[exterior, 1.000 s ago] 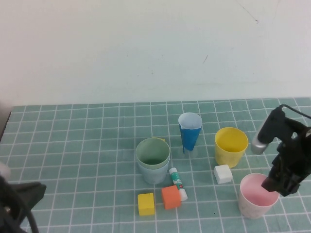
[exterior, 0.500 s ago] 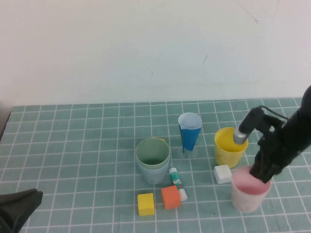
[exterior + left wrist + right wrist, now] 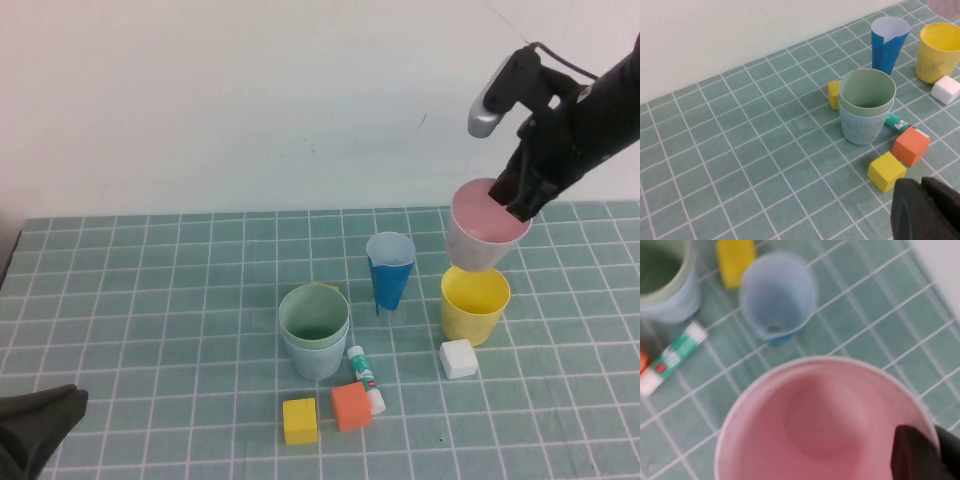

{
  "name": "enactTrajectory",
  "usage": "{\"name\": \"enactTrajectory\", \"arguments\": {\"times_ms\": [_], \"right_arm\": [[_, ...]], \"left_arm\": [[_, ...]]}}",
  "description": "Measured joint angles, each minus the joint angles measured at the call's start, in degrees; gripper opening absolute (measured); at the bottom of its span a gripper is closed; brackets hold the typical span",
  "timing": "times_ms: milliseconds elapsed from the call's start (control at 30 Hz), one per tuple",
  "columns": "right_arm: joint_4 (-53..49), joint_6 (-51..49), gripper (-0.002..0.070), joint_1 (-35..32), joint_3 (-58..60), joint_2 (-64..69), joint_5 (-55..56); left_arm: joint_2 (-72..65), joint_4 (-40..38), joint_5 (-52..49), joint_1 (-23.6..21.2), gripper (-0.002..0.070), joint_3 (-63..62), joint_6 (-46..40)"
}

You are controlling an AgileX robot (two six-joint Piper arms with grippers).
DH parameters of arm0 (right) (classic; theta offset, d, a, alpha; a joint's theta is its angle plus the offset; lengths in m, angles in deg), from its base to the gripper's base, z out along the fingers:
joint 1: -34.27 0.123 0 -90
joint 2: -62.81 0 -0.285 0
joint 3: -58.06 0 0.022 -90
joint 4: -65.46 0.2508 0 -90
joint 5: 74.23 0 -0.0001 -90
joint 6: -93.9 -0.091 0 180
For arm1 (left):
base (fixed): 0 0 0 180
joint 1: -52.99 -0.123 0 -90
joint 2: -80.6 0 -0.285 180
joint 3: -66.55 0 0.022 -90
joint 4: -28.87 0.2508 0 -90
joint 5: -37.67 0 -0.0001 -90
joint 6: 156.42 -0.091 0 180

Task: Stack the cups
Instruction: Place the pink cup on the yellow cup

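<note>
Pink wide plastic cup (image 3: 486, 236): up in the air, tilted a little, pinched at its rim by the right gripper (image 3: 520, 192), jaws clamped on the wall at the far right side. Hanging just above and slightly behind the wide yellow plastic cup (image 3: 475, 302), which stands upright on the green tiled surface (image 3: 150, 290). Sage green plastic cup (image 3: 314, 316) already nested in the light blue plastic cup (image 3: 316, 357) near the middle.

Probable step: carrying the pink cup to a stack, most likely down into the yellow cup directly below. To do it well: level the cup first, centre its base over the yellow mouth, lower straight, release only once seated. A one-sided rim pinch lets the cup swing, so go slow and steady.

Around: narrow dark blue tapered cup with white inside (image 3: 390, 270) just left of the yellow cup, close enough to be knocked by a sideways swing. White cube (image 3: 458, 358) touching or nearly touching the yellow cup's front base; no hindrance from above. Glue stick with green label (image 3: 365, 378), orange cube (image 3: 351, 405) and yellow cube (image 3: 300, 420) clustered in front of the green-and-blue pair, clear of the path.

Left gripper (image 3: 927, 210): parked high at the near left, jaws together, holding nothing.
</note>
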Motion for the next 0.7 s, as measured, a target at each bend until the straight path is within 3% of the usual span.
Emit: {"name": "enactTrajectory", "arguments": {"times_ms": [567, 700], "right_arm": [[-2.7, -2.6, 0.0022, 0.0, -2.0, 10.0, -1.3], [-2.5, -6.0, 0.0099, 0.0, -2.1, 10.3, -1.1]], "left_arm": [[0.0, -0.6, 4.4, 0.0, -0.0001, 2.9, 0.1], [0.0, -0.7, 4.4, 0.0, -0.0001, 2.9, 0.1]]}}
